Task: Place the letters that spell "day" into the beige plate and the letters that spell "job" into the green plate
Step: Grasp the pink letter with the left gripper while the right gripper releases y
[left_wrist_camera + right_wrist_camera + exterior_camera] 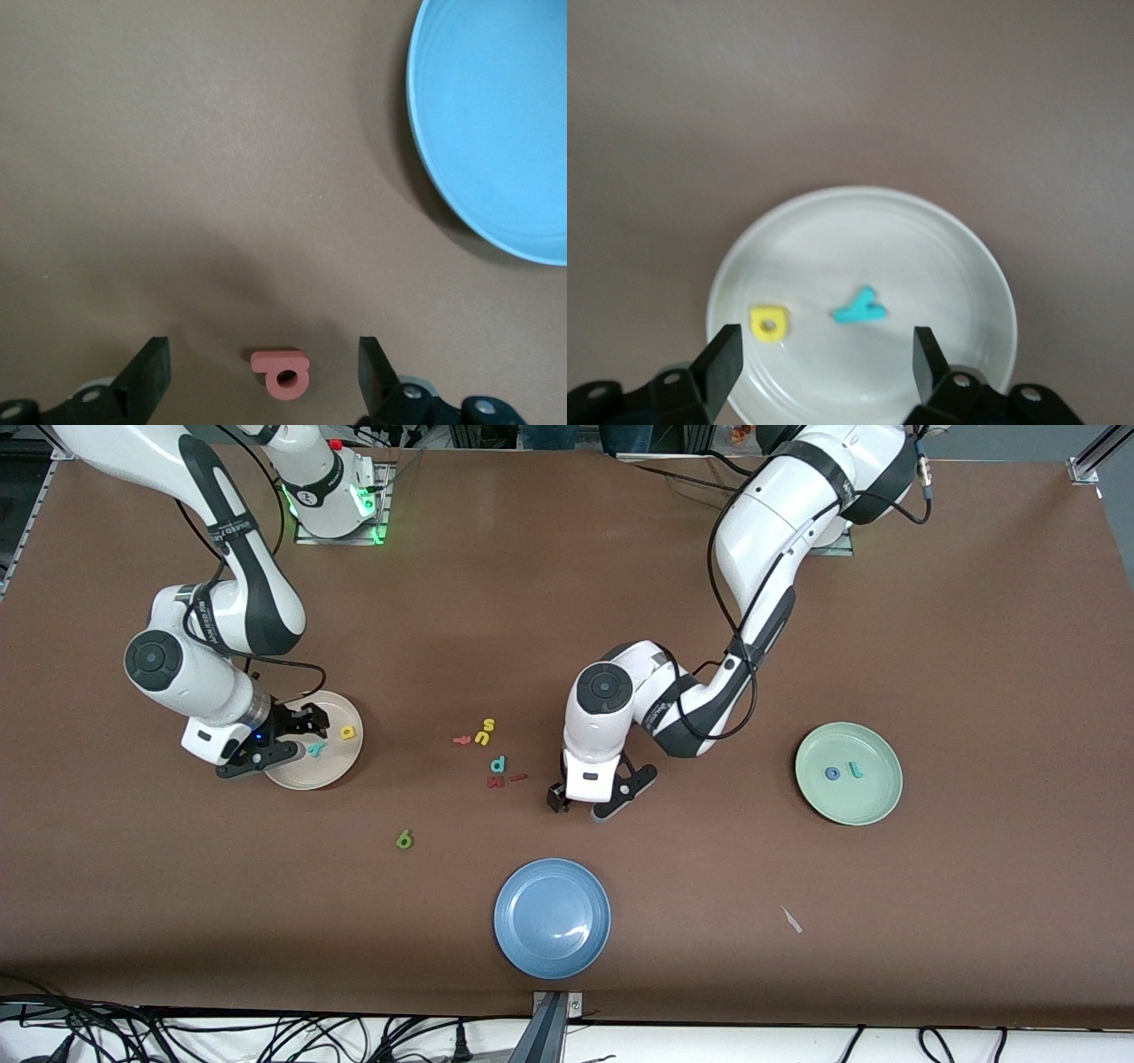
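my left gripper (264, 376): low over the table, fingers spread wide, nothing held.
salmon "b" (283, 373): flat on the table between those fingers, stem crosswise to them.
green plate (873, 797): toward my left arm's end, the place for the "b".
my right gripper (282, 741): spread, empty, over the beige plate (341, 769).

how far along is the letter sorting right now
Done: the yellow letter and teal y lie in the beige plate; the blue o and teal j in the green plate.

In hand: nothing. The left gripper is open around the salmon b; the right gripper is open over the beige plate.

Left: the b, and the green letter on the table.
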`<state>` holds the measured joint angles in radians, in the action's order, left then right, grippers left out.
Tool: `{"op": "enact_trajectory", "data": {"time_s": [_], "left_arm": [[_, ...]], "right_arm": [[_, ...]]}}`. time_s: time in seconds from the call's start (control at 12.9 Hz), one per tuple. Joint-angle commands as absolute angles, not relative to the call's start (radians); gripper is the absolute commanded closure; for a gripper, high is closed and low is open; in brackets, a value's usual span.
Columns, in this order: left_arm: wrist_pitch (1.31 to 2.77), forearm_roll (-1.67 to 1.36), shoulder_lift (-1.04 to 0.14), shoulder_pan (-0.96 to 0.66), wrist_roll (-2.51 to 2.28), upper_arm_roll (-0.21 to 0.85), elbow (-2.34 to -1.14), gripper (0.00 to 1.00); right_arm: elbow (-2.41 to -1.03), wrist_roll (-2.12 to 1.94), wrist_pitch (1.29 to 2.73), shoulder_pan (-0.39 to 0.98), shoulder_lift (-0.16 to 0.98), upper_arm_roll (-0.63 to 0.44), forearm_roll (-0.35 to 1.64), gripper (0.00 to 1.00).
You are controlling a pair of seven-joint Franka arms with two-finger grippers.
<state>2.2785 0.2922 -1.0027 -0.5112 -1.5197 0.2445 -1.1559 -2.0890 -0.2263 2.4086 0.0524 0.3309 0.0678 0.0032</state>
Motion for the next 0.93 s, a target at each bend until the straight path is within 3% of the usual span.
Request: {"op": "enact_trajectory", "data": {"time_s": [0.0,0.46,0.85], "left_arm": [[2.266,0.281,-1.052,-0.56,-1.508,0.213,-1.089,0.07],[2.269,0.281,-1.086,-0.575,-1.503,0.198,-1.08,0.15],[2.287,0.279,-1.109,-0.612,-1.505,0.146,-1.048,0.18]], "right_arm": [[-1.929,-0.143,2.405,0.129,0.446,0.071,0.011,0.14],[-1.665,-0.089,2.414,0.225,0.664,0.071,0.032,0.14],[-1.504,-0.094,2.416,0.241,0.779,0.071,0.031,0.16]]}}
